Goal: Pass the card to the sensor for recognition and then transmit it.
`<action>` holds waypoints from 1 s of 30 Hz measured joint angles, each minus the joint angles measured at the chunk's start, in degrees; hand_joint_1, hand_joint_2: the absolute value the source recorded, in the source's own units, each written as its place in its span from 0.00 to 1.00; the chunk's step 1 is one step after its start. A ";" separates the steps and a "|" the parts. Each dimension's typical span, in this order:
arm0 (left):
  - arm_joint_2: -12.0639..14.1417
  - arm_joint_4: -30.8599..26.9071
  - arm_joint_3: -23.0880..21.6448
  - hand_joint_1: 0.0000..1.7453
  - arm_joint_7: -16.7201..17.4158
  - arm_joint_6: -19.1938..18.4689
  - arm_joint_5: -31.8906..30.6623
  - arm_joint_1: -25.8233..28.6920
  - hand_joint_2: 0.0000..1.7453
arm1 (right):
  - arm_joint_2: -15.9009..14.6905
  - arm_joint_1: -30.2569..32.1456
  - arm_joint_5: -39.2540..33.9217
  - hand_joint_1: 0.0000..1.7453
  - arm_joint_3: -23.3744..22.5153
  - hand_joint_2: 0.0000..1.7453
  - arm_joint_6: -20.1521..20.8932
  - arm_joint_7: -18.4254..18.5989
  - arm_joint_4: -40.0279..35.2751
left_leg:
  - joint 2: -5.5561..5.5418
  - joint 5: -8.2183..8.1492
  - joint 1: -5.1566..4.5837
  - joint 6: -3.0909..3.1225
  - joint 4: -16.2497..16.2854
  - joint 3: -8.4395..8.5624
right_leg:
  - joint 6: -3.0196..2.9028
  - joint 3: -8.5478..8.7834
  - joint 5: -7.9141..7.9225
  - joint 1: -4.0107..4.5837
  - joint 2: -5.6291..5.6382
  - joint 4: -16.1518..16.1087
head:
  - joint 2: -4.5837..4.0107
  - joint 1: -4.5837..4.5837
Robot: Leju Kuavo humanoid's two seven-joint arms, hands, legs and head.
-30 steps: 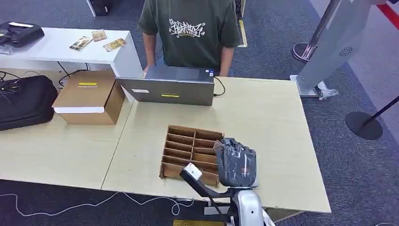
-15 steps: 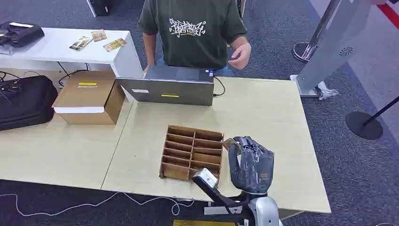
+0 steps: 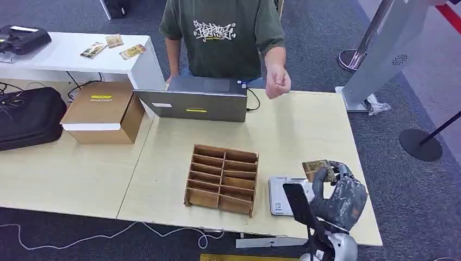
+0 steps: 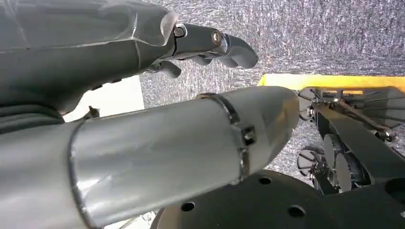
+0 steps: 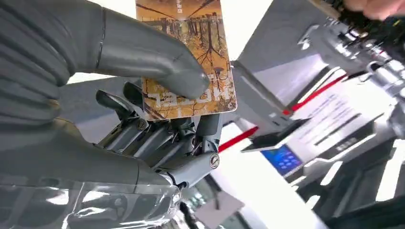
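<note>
My right hand (image 3: 342,198) hovers over the table's near right corner and pinches a brown picture card (image 3: 315,167) between thumb and fingers. The right wrist view shows the card (image 5: 191,28) up close, with the thumb of that hand (image 5: 71,95) pressed on its face. A flat white sensor pad (image 3: 278,193) lies on the table just left of the hand, beside the wooden card organizer (image 3: 222,176). My left hand (image 4: 210,40) hangs by my body and holds nothing. Across the table a person's hand (image 3: 277,81) reaches forward.
A grey laptop (image 3: 198,100) stands at the table's far edge in front of the person. A cardboard box (image 3: 103,111) and a black bag (image 3: 27,117) are on the left. A kiosk (image 3: 380,60) and a stanchion base (image 3: 419,144) stand to the right.
My right hand has lifted the card away from the organizer and swung right to the table corner, uncovering the white sensor pad. The person's hand has come up and forward over the table.
</note>
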 joint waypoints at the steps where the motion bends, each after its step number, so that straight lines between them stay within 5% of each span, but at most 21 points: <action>1: 0.00 0.00 0.00 0.00 0.11 0.00 0.00 0.00 0.00 | 0.46 0.24 -2.60 1.00 -1.09 1.00 -0.02 -0.58 -0.37 | 0.00 0.00 0.00 0.00 0.00 0.00 | 0.00 0.00 0.00 0.00 0.00 0.00 | -0.02 0.00; 4: 0.02 0.00 0.00 0.00 0.44 -0.02 0.00 0.00 0.00 | 1.64 0.81 -10.80 1.00 -4.41 1.00 0.11 -2.43 -1.38 | 0.00 0.00 0.00 0.00 0.00 0.00 | 0.00 -0.01 0.00 0.00 0.00 0.00 | 0.00 0.00; 16: 0.04 0.09 -0.02 0.00 0.46 0.04 -0.18 -0.09 0.00 | 4.04 2.90 -20.08 1.00 -15.69 1.00 -1.31 -7.38 -4.70 | 0.00 -0.01 0.00 0.00 0.00 0.00 | 0.00 0.01 0.00 0.00 -0.01 0.00 | 0.00 0.00; 30: 0.33 0.09 -1.05 0.00 0.39 0.37 -1.38 -0.38 0.00 | 3.39 -0.97 -11.71 1.00 -16.26 1.00 -6.23 -10.34 -3.33 | 0.02 0.00 0.00 0.00 -0.01 0.04 | -0.01 0.07 0.00 0.00 0.00 0.05 | 0.00 0.02</action>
